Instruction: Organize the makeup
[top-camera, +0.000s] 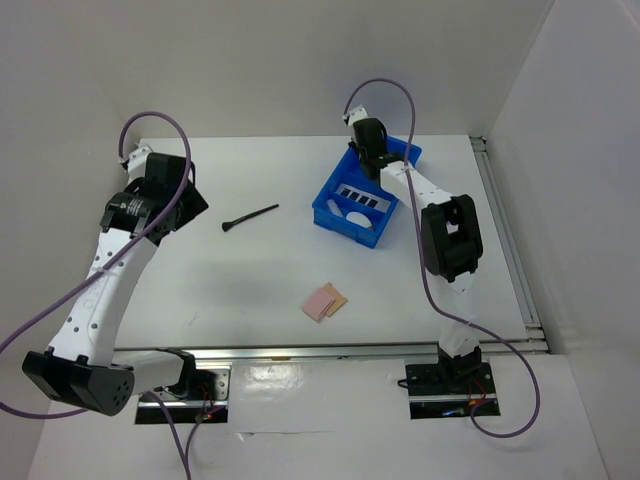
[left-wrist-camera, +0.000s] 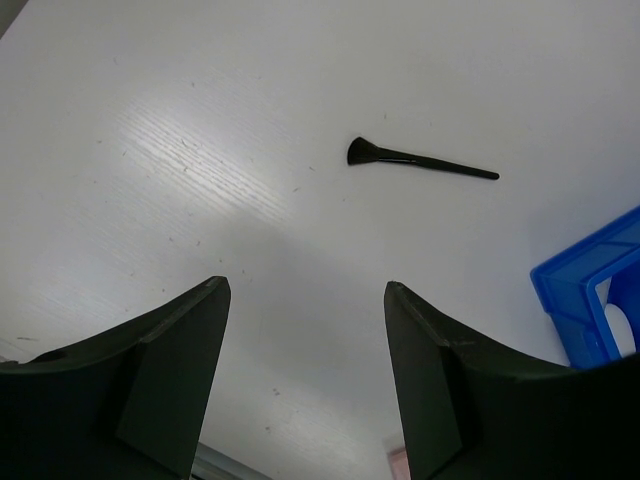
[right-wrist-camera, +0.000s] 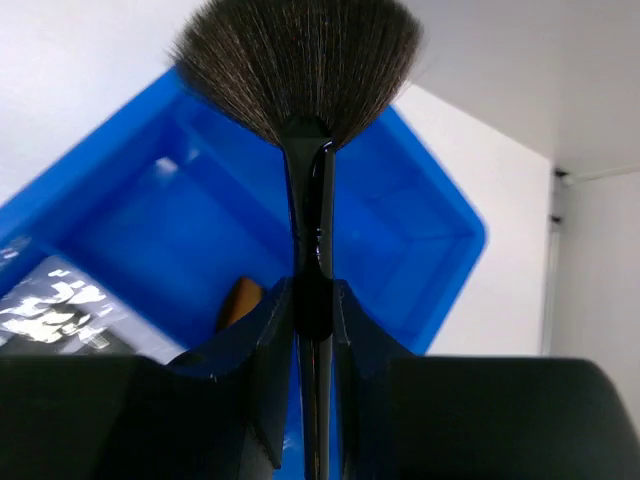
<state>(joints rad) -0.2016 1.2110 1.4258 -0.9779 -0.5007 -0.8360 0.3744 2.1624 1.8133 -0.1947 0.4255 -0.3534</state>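
From above, the right gripper (top-camera: 366, 138) hangs over the far end of the blue tray (top-camera: 340, 222), which sits right of centre on the table (top-camera: 250, 280). A dark palette (top-camera: 360, 193) and a white sponge (top-camera: 356, 212) lie in its nearer compartments. A thin brush (top-camera: 250, 217) lies on the table left of the tray, well apart from it, and the pink and tan pads (top-camera: 325, 300) lie together nearer the arms. The left gripper (top-camera: 185, 200) hovers at the far left, touching nothing. In the left wrist view its fingers (left-wrist-camera: 180, 370) stand mostly open and empty, with the thin brush (left-wrist-camera: 420, 160) ahead on bare table and a corner of the tray (left-wrist-camera: 590, 290) at the right edge. In the right wrist view the fingers (right-wrist-camera: 265, 340) are pinched close together on the handle of a fan brush (right-wrist-camera: 305, 120), bristles pointing away from the wrist, above the tray's (right-wrist-camera: 420, 230) large far compartment. The step in hand looks like setting this fan brush into that compartment. To do it well, the arm should lower until the bristles are just above the floor, with the handle lined up along the compartment so it bridges neither the divider nor the rim. The fingers should part only then and lift straight up, since so light a brush may cling to a pad or roll.
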